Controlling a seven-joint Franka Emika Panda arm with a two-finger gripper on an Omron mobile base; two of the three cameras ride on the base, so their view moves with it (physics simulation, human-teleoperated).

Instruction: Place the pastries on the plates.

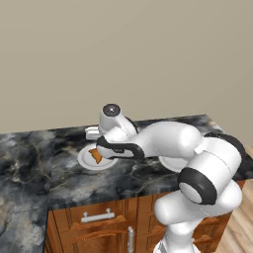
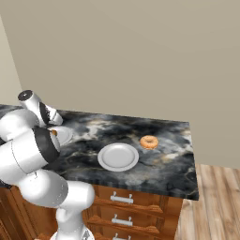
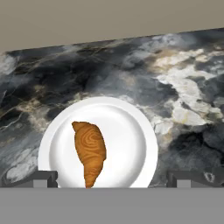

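- End effector (image 3: pixel 112 178) spread wide, grasping nothing, fingertips (image 3: pixel 43 178) flanking a white plate (image 3: pixel 131 131) just below.
- Croissant (image 3: pixel 90 152) resting on that plate.
- Second plate (image 2: pixel 118 156) bare, well off to one side; doughnut (image 2: pixel 149 141) beyond it on the dark marbled counter (image 2: pixel 173 164).
- Beige wall (image 2: pixel 140 56) behind; wooden drawers (image 2: pixel 136 206) beneath.

The robot's arm (image 1: pixel 163 141) covers much of the left plate (image 1: pixel 85 159) and a small part of the croissant (image 1: pixel 95 156) in the left base view, and hides most of the second plate (image 1: pixel 170 163). From the hand, the croissant's lower tip and plate rim are cut off. The claw's (image 3: pixel 112 178) fingertips (image 3: pixel 43 178) barely show, wide apart.
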